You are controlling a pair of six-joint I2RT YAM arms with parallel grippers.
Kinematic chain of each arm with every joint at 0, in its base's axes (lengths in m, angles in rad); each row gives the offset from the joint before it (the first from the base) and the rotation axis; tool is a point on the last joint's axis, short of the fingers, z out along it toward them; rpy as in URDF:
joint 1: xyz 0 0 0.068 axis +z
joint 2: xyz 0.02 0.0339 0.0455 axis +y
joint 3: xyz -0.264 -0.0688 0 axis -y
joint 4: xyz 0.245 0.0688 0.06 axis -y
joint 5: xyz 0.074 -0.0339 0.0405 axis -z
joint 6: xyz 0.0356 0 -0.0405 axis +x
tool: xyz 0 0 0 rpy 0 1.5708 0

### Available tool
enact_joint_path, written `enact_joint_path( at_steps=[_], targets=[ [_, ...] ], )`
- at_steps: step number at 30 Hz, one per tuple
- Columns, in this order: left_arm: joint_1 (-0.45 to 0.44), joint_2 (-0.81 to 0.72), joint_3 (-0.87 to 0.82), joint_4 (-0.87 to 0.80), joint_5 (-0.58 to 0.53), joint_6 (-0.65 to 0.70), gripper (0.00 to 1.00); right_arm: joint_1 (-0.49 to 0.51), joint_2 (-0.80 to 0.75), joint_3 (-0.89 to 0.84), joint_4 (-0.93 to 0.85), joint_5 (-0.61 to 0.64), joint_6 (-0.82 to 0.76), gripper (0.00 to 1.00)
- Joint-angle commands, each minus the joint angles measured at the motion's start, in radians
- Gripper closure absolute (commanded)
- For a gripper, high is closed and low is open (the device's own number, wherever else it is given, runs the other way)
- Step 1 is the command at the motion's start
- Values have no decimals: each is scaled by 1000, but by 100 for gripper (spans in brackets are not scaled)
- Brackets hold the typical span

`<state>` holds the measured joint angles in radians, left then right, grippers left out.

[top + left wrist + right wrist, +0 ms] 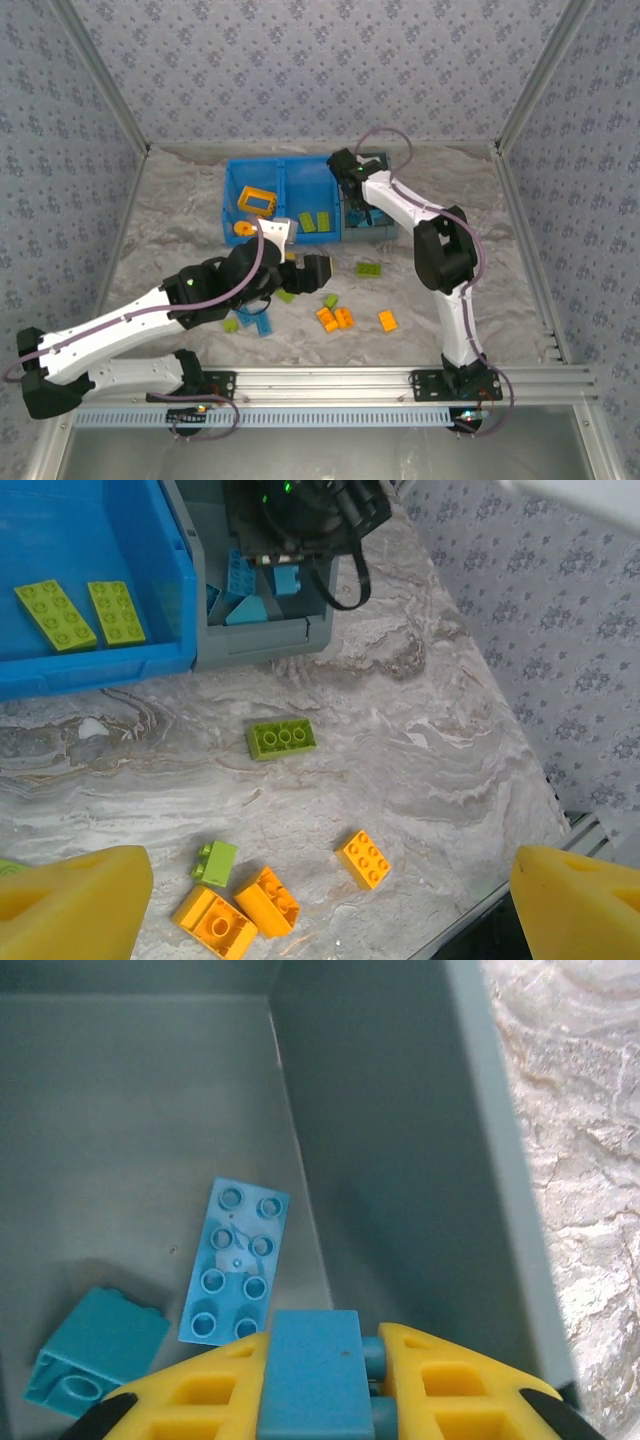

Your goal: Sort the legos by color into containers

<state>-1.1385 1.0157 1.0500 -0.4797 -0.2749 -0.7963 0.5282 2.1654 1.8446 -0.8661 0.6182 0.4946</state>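
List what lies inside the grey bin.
A flat blue plate and a tipped blue brick lie in the grey bin. The right end effector grips another blue block there, hiding the floor beneath it.

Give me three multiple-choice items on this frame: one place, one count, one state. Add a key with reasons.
1. Where is the right gripper?
A. over the grey bin
B. over the loose orange bricks
C. by the left arm's base

2. How many lime plates lie in the blue bin compartment seen from the left wrist?
A. one
B. two
C. four

3. What is the right gripper's state?
A. open, empty
B. shut on a blue brick
C. shut on an orange brick

Key:
1 A: its wrist view looks down between the grey walls.
2 B: two flat lime plates lie side by side on the blue floor.
3 B: the blue brick sits clamped between its jaws.
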Motion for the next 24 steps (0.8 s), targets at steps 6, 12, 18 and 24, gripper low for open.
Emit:
enact_joint_path(
  at_steps=[6, 12, 18, 24],
  targets=[
    [8, -35, -25, -41, -29, -20, 8, 8, -2, 36, -80, 41, 76, 56],
    [8, -47, -25, -95, -71, -42, 8, 25, -77, 49, -62, 23, 77, 48],
    [25, -43, -28, -206, -113, -138, 11, 71, -237, 45, -24, 35, 49, 51],
    [54, 90, -32, -232, 28, -189, 17, 166, -520, -178, 64, 43, 29, 51]
  ],
)
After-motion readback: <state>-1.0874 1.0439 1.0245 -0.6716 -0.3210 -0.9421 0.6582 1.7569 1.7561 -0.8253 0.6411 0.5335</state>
